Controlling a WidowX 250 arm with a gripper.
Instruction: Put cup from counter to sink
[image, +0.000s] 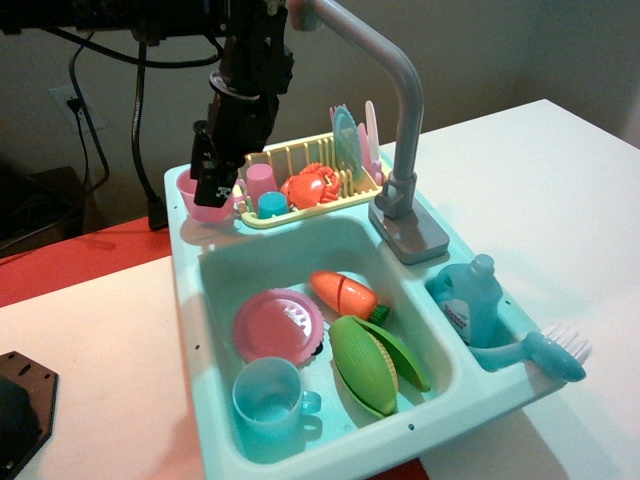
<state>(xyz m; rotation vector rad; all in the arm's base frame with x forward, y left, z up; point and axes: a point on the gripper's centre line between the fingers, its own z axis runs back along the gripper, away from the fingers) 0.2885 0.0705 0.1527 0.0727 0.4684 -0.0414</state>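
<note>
Cup (204, 202): upright on the counter (190, 232), behind the sink's (215, 265) far-left corner.
Gripper (213, 180): down at the cup's right rim; grip and opening unclear.
Rack (300, 165): just right of cup.

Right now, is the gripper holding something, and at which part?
That can't be made out: the gripper sits on the near rim of the pink cup, which stands on the counter. Whether it is firmly clamped cannot be told.

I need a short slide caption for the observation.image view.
Gripper at pink cup on counter, beside the sink.
</note>
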